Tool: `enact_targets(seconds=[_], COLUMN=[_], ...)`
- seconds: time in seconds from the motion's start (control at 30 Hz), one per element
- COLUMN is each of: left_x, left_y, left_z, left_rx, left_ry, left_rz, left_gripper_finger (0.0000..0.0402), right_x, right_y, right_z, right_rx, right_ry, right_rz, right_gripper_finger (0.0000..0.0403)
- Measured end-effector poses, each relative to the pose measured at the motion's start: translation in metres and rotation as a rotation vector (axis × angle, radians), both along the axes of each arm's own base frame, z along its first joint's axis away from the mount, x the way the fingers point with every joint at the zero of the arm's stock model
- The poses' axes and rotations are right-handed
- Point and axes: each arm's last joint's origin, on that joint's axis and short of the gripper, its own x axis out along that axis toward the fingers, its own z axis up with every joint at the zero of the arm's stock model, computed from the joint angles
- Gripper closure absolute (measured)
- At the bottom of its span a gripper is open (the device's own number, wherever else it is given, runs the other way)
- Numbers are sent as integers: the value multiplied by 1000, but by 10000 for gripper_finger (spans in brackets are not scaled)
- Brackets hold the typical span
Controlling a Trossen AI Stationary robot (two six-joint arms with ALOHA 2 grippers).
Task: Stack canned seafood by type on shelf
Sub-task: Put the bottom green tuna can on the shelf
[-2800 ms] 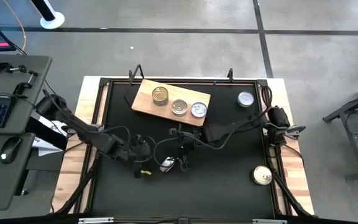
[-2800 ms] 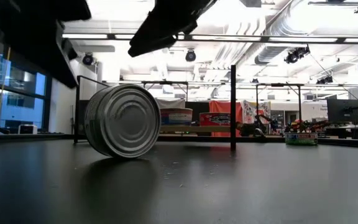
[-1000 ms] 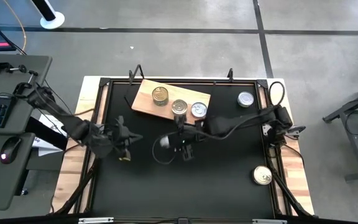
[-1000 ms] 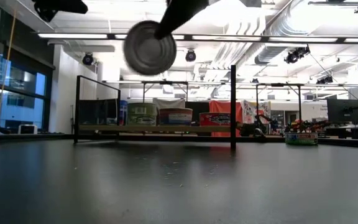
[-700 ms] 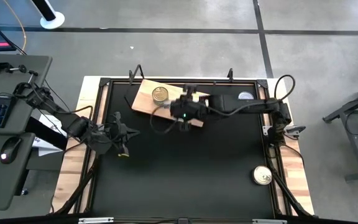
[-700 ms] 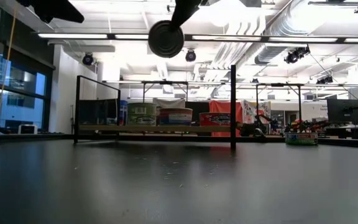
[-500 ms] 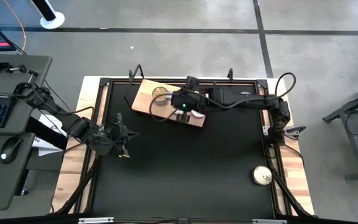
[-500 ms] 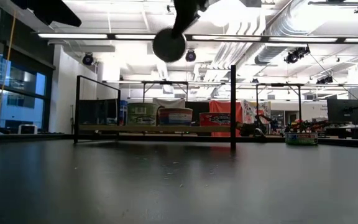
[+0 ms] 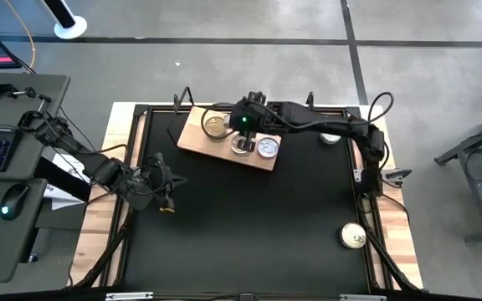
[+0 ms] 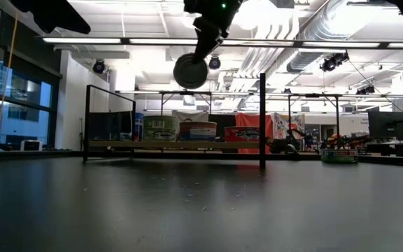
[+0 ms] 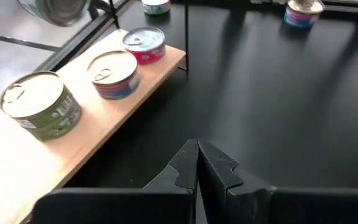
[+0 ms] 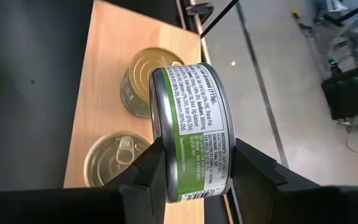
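Above the shelf (image 9: 195, 138), green-labelled tin (image 12: 191, 134) pinched on edge by right gripper (image 12: 194, 168). Left gripper (image 11: 197, 168), pressed together, parked over table (image 9: 258, 226). Label legible only from right wrist.

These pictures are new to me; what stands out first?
A green-labelled tin, on edge and clamped in the right gripper, hangs above the wooden shelf at the table's far side. Three tins sit in a row on that shelf: a green-labelled one, a blue one and a red one. The left gripper waits shut, low over the table.
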Motion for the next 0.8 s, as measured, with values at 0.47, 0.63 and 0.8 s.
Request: enact_targets(seconds=[0.47,0.63,0.8], left_x=[20,32,39], left_y=[-2,-1,-2], left_z=[-15,-24,-33], left_rx=[47,57,26], left_ry=[30,64,128], left_rz=[121,150,120], left_gripper_finger=[401,401,402], right_x=[-19,-22,-14], right_y=[-19,-21,-24], right_z=[-18,-33,-48], right_rx=[155,176,153], right_ry=[206,263,220], right_rz=[88,80,95], right_gripper_finger=[283,283,283])
